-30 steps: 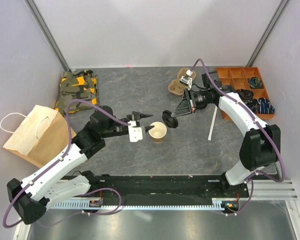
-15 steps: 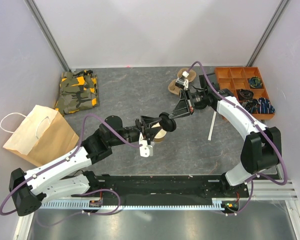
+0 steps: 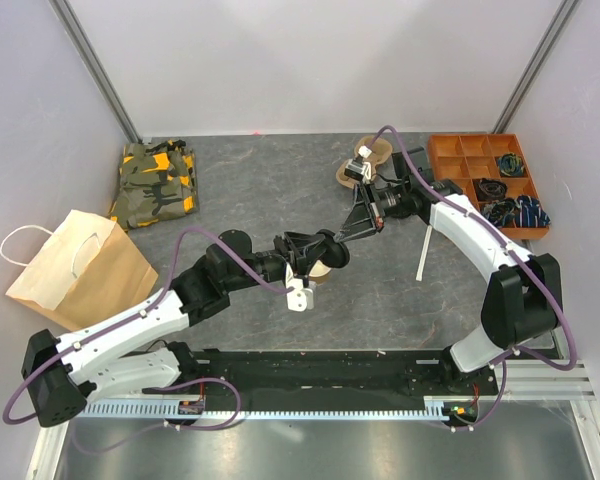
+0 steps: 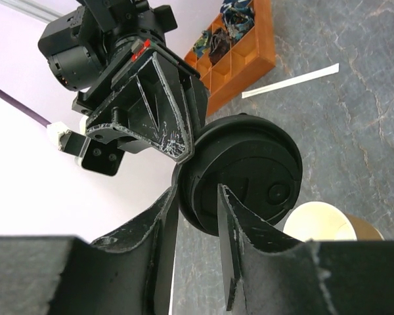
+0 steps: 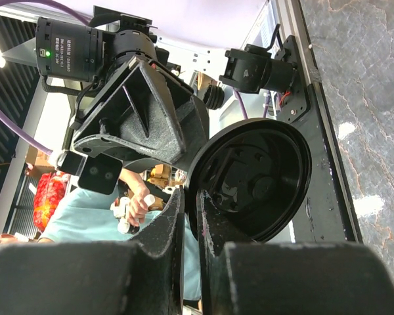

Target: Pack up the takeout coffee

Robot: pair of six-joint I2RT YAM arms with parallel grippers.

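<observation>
**Left arm:** reaches from the lower left of the top view to the centre, forearm nearly level, wrist turned on its side. Left gripper point(image 4: 198, 193) has its fingers point(image 4: 240, 243) part open, one on each side of the rim of the lid point(image 4: 246, 170). Whether they press on the lid cannot be told.

**Right arm:** rises from the lower right, elbow high, forearm slanting down and left to the centre. Right gripper point(image 5: 189, 197) has its jaws drawn close together and pinches the lid point(image 5: 253, 177) by its edge.

**Lid:** black, round, held on edge in the air at the centre of the top view point(image 3: 331, 248), between the two grippers.

**Cup** point(image 3: 319, 270)**:** tan, open, upright on the table just below the lid. It shows at the lower right of the left wrist view point(image 4: 322, 220), and neither gripper holds it.

**Also present:** bag point(image 3: 75, 265) at the left and an orange tray point(image 3: 470, 160) at the upper right.
</observation>
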